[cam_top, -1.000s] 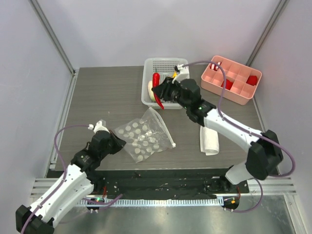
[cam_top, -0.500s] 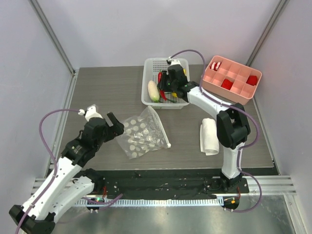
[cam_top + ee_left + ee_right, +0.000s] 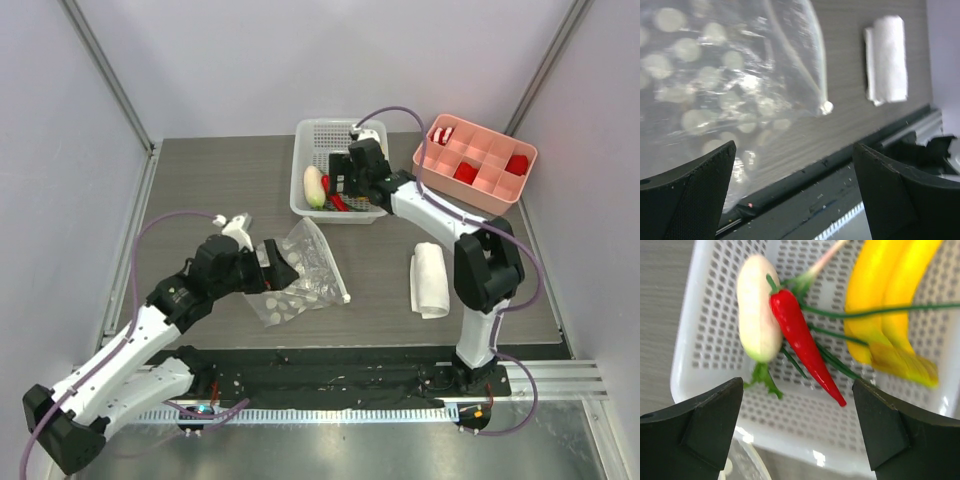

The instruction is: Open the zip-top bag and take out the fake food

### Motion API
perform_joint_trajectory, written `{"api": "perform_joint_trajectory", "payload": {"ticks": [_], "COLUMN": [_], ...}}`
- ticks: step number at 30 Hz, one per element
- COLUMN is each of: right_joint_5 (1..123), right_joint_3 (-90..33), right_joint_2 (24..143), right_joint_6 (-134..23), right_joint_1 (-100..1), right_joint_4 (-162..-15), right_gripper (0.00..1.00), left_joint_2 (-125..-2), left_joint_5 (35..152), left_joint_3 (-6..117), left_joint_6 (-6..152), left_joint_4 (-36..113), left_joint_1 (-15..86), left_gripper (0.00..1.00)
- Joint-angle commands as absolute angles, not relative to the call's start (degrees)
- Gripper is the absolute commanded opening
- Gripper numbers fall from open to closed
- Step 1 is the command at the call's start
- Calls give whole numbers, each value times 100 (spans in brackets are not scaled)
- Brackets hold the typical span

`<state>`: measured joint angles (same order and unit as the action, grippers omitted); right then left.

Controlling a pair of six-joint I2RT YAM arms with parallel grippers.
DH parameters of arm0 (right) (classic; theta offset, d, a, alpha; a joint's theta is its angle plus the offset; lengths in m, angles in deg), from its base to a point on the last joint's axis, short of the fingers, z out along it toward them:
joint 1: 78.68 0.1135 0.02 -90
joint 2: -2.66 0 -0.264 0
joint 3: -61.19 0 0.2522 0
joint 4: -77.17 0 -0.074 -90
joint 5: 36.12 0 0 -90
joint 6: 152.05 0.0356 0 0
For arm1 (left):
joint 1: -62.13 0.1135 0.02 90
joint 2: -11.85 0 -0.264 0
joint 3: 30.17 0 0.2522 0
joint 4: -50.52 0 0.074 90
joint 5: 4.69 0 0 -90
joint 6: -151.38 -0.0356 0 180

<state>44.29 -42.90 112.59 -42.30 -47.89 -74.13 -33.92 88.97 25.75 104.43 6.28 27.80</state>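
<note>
Right wrist: right gripper [image 3: 797, 390] wide open, empty, over red chili [image 3: 801, 342]

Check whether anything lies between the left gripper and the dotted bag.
Nothing visible does. The open left gripper is well above the bag, whose plastic lies directly ahead of it in the wrist view.

zip-top bag [image 3: 300, 275]: clear plastic with white polka dots, rumpled; lies flat on the tabletop [image 3: 200, 190], zip strip running slantwise along its right edge.
fake food [image 3: 335, 197]: all in the white mesh basket [image 3: 340, 124] at the rear of the tabletop.
radish [image 3: 757, 315]: white, oblong, at the basket's left side.
chili [image 3: 802, 337]: red, slanted, touching the radish.
banana bunch [image 3: 890, 305]: yellow, at the basket's right side.
green stems [image 3: 880, 310]: thin, lying across the bananas.
</note>
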Motion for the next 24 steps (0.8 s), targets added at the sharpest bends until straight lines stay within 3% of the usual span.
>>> {"api": "perform_joint_trajectory", "payload": {"ticks": [1,12,24], "right_joint_5": [4307,4000,3761], "right_joint_3": [-3521,-587,49], "right_joint_2": [9936,6527,3678], "right_joint_6": [-4061,-3472,-3357], "right_joint_1": [-4748,-4739,-4730], "right_joint_4": [-7342,-7351,-6788], "right_gripper": [97,100,100], "left_joint_2": [-3569,-3596,-2350], "left_joint_5": [9120,8909,8171], "left_joint_3": [2631,2614,2956], "left_joint_6": [10427,10190,9285], "left_joint_4": [1531,2296,2621], "left_joint_1": [2074,1361,1344], "left_gripper": [98,100,100]}}
